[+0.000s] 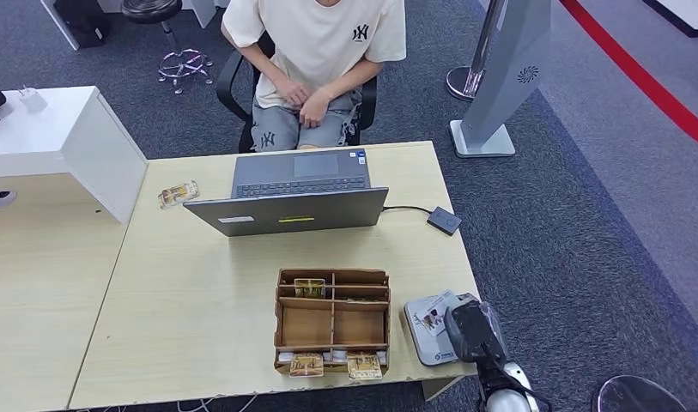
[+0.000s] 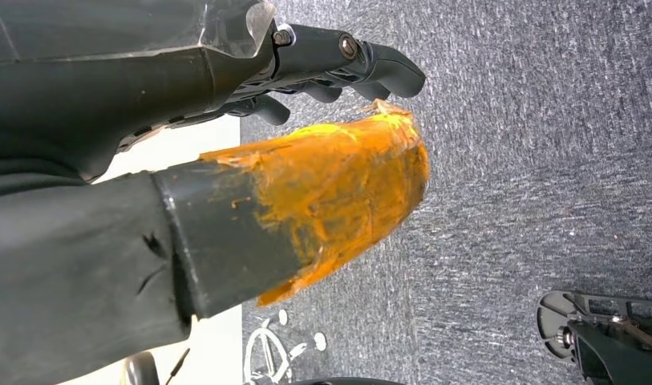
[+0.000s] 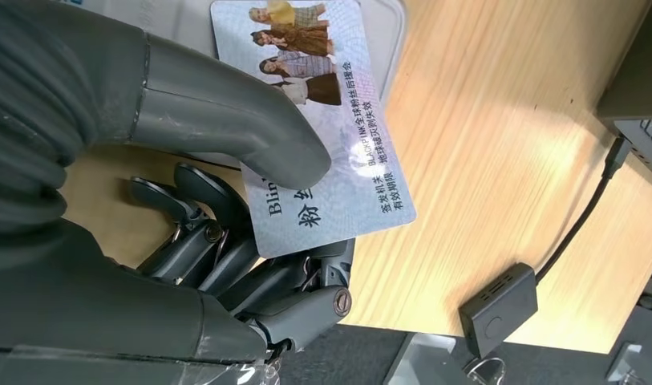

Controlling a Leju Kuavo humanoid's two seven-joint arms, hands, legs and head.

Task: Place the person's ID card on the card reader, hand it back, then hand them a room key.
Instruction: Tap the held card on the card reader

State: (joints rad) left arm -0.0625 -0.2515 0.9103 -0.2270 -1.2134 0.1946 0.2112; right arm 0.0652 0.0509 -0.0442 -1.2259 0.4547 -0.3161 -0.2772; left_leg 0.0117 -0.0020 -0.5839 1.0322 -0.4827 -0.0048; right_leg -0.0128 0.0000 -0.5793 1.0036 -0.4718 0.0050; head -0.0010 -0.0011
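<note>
Right hand [image 3: 226, 241] pinches ID card [image 3: 330, 128] over card reader [image 1: 424, 333]

A light wood desk [image 1: 199, 292] stands on dark blue-grey carpet [image 1: 585, 249], its far edge facing a black office chair [image 1: 233, 94] in which a person [image 1: 315, 51] sits. To the left another light wood tabletop [image 1: 36, 283] butts against it, with a white cabinet [image 1: 62, 137] at its far end. Beyond that a black stool [image 1: 165, 34] on a chrome star base stands on the carpet. To the right, a grey floor stand [image 1: 508, 77] rises from a flat square base, with a round chrome base [image 1: 461, 83] just behind it. A red stripe [image 1: 646, 81] runs diagonally across the carpet at the far right. The lighting is even and bright.
</note>
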